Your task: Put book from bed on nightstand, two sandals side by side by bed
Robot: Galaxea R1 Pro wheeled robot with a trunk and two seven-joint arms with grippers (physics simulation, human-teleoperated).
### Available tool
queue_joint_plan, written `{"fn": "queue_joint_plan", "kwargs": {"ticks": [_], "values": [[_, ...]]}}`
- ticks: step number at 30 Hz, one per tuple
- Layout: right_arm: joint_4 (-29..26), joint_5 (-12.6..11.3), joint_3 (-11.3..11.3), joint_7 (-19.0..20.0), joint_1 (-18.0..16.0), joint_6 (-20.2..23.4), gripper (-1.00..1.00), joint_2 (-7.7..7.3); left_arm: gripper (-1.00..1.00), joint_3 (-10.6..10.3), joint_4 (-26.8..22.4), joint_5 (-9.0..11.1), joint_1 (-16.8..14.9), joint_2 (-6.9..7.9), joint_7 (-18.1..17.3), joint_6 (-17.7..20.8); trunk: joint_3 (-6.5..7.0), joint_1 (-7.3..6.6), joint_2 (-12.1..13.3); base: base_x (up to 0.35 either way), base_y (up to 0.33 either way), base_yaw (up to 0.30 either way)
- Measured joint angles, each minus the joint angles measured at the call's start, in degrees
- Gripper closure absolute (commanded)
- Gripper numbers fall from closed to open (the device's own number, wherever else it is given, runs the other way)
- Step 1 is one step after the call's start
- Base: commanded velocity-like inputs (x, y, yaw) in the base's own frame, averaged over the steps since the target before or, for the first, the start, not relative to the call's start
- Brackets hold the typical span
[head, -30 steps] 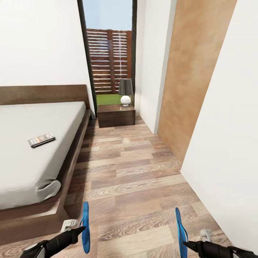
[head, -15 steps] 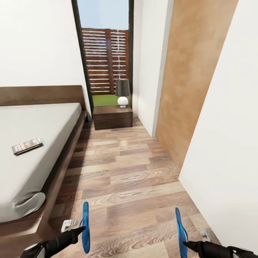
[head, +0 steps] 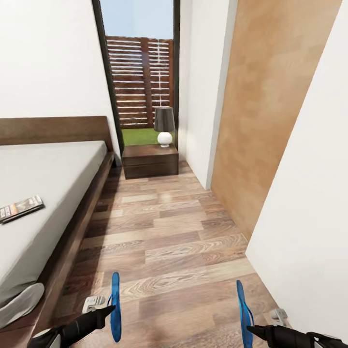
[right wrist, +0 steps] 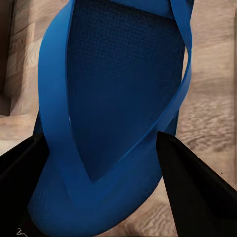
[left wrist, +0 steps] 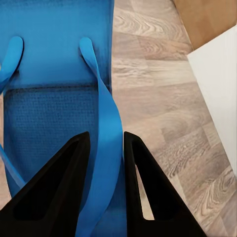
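Note:
I hold one bright blue sandal in each hand, both on edge above the wood floor. My left gripper (head: 110, 309) is shut on the left sandal (head: 115, 306); its black fingers (left wrist: 64, 182) pinch the strap (left wrist: 106, 148). My right gripper (head: 251, 329) is shut on the right sandal (head: 243, 314), whose sole (right wrist: 118, 84) sits between the fingers (right wrist: 197, 182). The book (head: 20, 208) lies flat on the grey mattress of the bed (head: 53, 179) at far left. A dark nightstand (head: 150, 161) stands beyond the bed under the window.
A lamp (head: 164, 125) with a dark shade sits on the nightstand. A white wall (head: 309, 193) and a tan panel (head: 263, 121) close in the right side. Wood floor (head: 169, 232) runs between bed and wall. Tall window (head: 140, 77) behind.
The whole view has shifted: the bed and book slid left and the nightstand grew a little nearer, so the camera moved forward and right. Both grippers keep their sandals.

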Motion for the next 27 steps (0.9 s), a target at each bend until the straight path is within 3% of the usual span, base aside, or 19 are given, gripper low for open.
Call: {"fn": "queue_joint_plan", "kwargs": {"ticks": [27], "values": [[0.0,0.0,0.0,0.0,0.0,0.0,1.00,-0.01,1.00,0.0,0.0,0.0,0.0,0.00,0.0,0.0,0.00,0.00,0.0,0.329,0.000,0.000]]}}
